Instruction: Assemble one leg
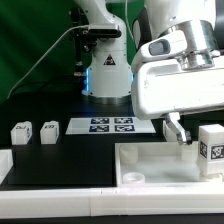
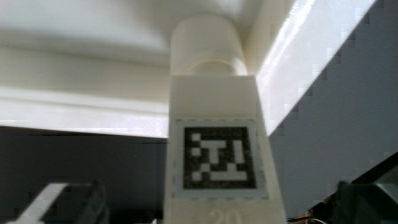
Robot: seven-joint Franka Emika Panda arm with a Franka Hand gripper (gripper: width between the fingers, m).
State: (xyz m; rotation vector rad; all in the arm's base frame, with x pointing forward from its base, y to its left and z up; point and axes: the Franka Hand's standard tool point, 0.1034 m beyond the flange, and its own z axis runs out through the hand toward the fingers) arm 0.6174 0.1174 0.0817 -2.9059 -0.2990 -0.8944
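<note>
At the exterior view's lower right, the stubby white tagged plastic leg [image 1: 210, 145] stands between the parted fingers of the gripper [image 2: 199, 206].

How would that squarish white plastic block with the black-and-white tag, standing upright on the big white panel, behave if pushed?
The white plastic block looks rigid and moulded, so it is probably stiff and light. Standing taller than wide on the big white tray-like panel, it might tip from a high push. Flat sides mean it likely won't roll.
</note>
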